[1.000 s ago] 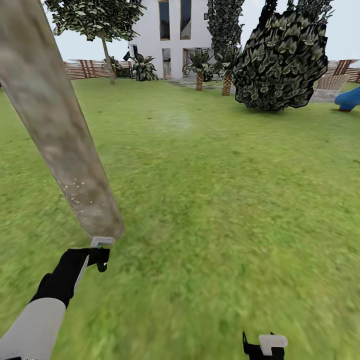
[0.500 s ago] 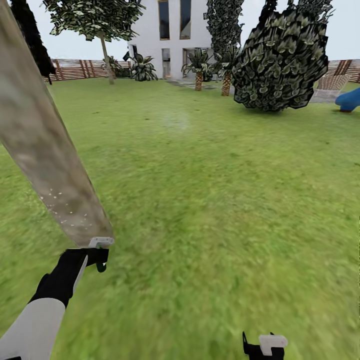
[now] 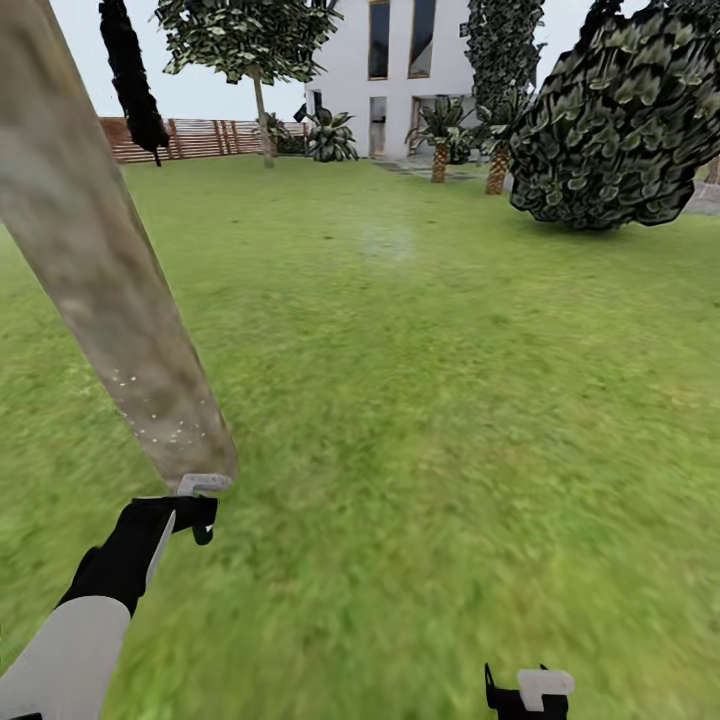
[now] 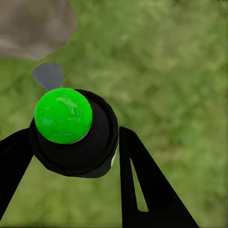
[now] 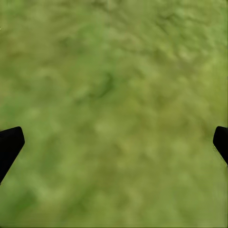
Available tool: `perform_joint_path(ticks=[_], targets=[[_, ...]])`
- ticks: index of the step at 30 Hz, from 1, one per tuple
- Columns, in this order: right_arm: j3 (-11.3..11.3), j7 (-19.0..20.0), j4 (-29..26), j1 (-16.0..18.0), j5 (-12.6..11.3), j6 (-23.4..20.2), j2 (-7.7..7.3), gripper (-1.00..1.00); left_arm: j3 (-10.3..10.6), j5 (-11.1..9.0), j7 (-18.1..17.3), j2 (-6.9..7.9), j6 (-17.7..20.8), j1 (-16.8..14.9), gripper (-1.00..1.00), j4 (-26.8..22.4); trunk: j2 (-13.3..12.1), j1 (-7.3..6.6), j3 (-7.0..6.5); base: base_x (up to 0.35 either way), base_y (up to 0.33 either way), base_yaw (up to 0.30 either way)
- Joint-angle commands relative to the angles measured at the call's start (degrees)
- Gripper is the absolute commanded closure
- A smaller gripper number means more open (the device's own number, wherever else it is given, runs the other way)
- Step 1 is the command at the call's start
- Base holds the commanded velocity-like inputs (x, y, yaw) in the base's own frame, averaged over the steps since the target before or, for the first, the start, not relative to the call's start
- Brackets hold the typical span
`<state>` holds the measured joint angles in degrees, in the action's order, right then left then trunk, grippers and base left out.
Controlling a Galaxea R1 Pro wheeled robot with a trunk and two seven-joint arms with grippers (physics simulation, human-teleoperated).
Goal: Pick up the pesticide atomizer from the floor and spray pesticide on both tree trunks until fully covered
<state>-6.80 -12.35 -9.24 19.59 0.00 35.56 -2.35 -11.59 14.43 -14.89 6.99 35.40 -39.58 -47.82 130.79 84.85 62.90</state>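
Holding a black spray bottle with a round bright green top (image 4: pixel 63 115), the left gripper (image 4: pixel 71 156) has its two black fingers (image 4: pixel 142 185) pressed against the bottle's sides. From the head camera, the black left gripper (image 3: pixel 165 520) sits at the end of a white arm (image 3: pixel 60 650), low on the left. A small pale grey nozzle (image 3: pixel 203 484) pokes out in front of it, right at the foot of the thick pale grey-brown tree trunk (image 3: pixel 110 290). The trunk leans up and away to the left. Tiny whitish specks of spray (image 3: pixel 160 425) dot its lower part.

The left wrist camera shows the grey nozzle tip (image 4: pixel 47 75) near the base of the same trunk (image 4: pixel 33 26), with green grass (image 4: pixel 166 71) all around.

The right gripper (image 3: pixel 530 692) is at the bottom edge of the head view, over the lawn. In the right wrist view its black fingertips (image 5: pixel 9 142) are far apart, with nothing but blurry grass (image 5: pixel 114 114) between them.

Farther off stand a white house (image 3: pixel 400 60), a brown slatted wooden fence (image 3: pixel 200 138), a big dark leafy bush (image 3: pixel 625 120) and a small tree with a thin trunk (image 3: pixel 262 110).
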Motion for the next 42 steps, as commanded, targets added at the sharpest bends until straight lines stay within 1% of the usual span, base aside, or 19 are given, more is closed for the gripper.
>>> perform_joint_path(ticks=[1,2,5,7,16,18,19,20,21,24,29,33,38,42], targets=[[-0.46,-0.49,0.01,0.01,0.00,0.03,-0.03,-1.00,-0.18,0.60,-0.52,-0.01,0.20,-0.05,1.00,-0.08,0.02,0.01,0.05,0.216,-0.212,0.278],[-0.46,-0.49,0.01,0.01,0.00,0.03,-0.03,-1.00,-0.50,0.60,-0.54,0.01,0.20,-0.05,1.00,-0.08,0.02,0.01,0.05,0.227,-0.201,0.277],[-0.48,-0.49,0.01,0.01,0.00,0.03,-0.03,-1.00,-3.48,0.58,-0.57,-0.04,0.01,-0.06,1.00,-0.08,0.02,0.01,0.05,0.236,-0.193,0.278],[-0.49,-0.49,0.01,0.01,0.00,0.03,-0.03,-1.00,-3.90,0.46,-0.57,-0.11,-0.05,-0.04,1.00,-0.08,0.02,0.01,0.05,0.239,-0.189,0.278],[-0.50,-0.49,0.01,0.00,0.00,0.03,-0.03,-1.00,-3.97,0.46,-0.57,-0.22,-0.06,0.06,1.00,0.01,0.02,0.01,0.05,0.198,-0.214,0.277],[-0.50,-0.49,0.01,0.01,0.00,0.03,-0.03,-1.00,-3.91,0.46,-0.59,-0.22,-0.21,0.48,1.00,-0.05,0.02,0.01,0.05,0.175,-0.229,0.274],[-0.50,-0.49,0.01,0.01,0.00,0.03,-0.03,-1.00,-3.80,0.52,-0.58,-0.28,-1.49,0.79,1.00,-0.08,0.02,0.01,0.05,0.174,-0.229,0.266],[-0.50,-0.49,0.01,0.01,0.00,0.03,-0.03,-1.00,-3.73,0.74,-0.50,-0.75,-5.01,1.46,1.00,-0.31,0.02,0.01,0.05,0.174,-0.229,0.256],[-0.50,-0.49,0.01,0.00,0.00,0.03,-0.01,-1.00,-3.68,0.81,-0.27,-1.11,-7.44,2.09,1.00,-0.57,0.02,0.01,0.05,0.174,-0.229,0.250],[-0.50,-0.49,0.01,0.01,0.00,0.03,-0.02,-1.00,-3.62,0.85,0.00,-1.41,-9.11,2.73,1.00,-0.88,0.02,0.01,0.05,0.174,-0.229,0.243],[-0.50,-0.49,0.01,0.00,0.02,0.03,0.00,-1.00,-3.62,0.93,0.04,-1.45,-9.38,2.93,1.00,-1.04,0.02,0.01,0.05,0.173,-0.229,0.192],[-0.50,-0.47,0.01,0.00,0.01,0.03,-0.01,-1.00,-3.62,0.91,0.04,-1.45,-9.35,2.93,1.00,-1.01,0.02,0.01,0.05,0.128,-0.248,0.024],[-0.50,-0.40,0.01,0.00,0.00,0.03,0.05,-1.00,-3.62,0.90,-0.03,-1.45,-8.76,2.93,1.00,-0.75,0.02,0.01,0.05,0.013,-0.271,0.020],[-0.50,-0.40,0.01,0.01,0.00,0.03,0.06,-1.00,-3.61,1.05,-0.05,-1.45,-8.23,2.92,1.00,-1.09,0.02,0.01,0.05,0.000,-0.273,0.233]])
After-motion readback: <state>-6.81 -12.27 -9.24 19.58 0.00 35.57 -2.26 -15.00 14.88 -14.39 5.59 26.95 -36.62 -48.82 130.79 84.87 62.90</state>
